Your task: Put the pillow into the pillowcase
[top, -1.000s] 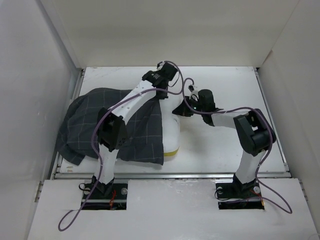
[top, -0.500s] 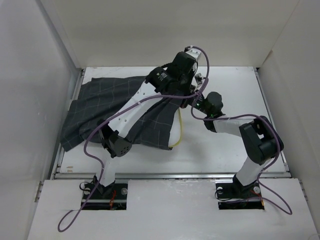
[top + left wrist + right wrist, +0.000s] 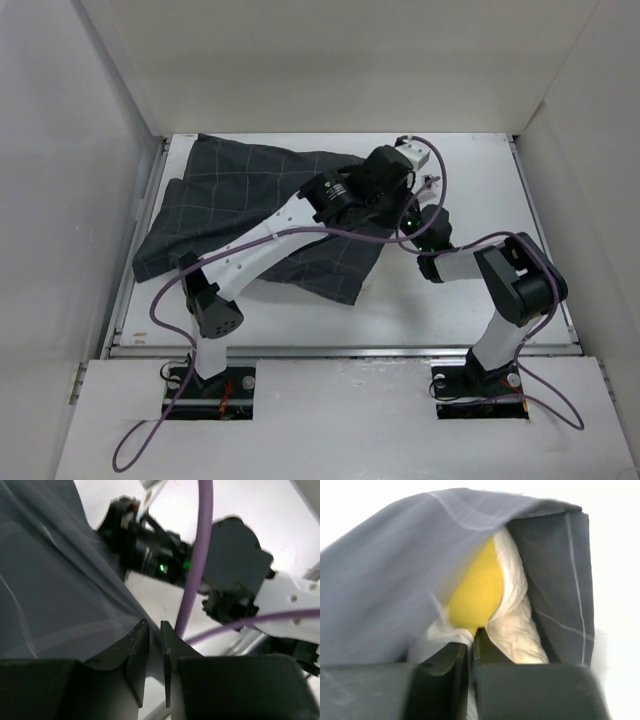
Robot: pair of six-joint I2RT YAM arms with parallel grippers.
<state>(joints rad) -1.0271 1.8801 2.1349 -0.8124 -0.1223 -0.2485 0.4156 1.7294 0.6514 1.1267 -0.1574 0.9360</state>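
The left fingers (image 3: 132, 650) are drawn almost together, with a thin slit between them; the pillowcase (image 3: 250, 190) hangs against the outer side of one, and whether any cloth is pinched cannot be told. The right fingers (image 3: 445, 665) are closed on a fold of the pillow (image 3: 515, 625) where white quilting meets the yellow edge, just inside the pillowcase mouth. The pillowcase drapes over the pillow and lies spread on the desk (image 3: 480, 160), with both sets of fingers at its end nearest the right arm
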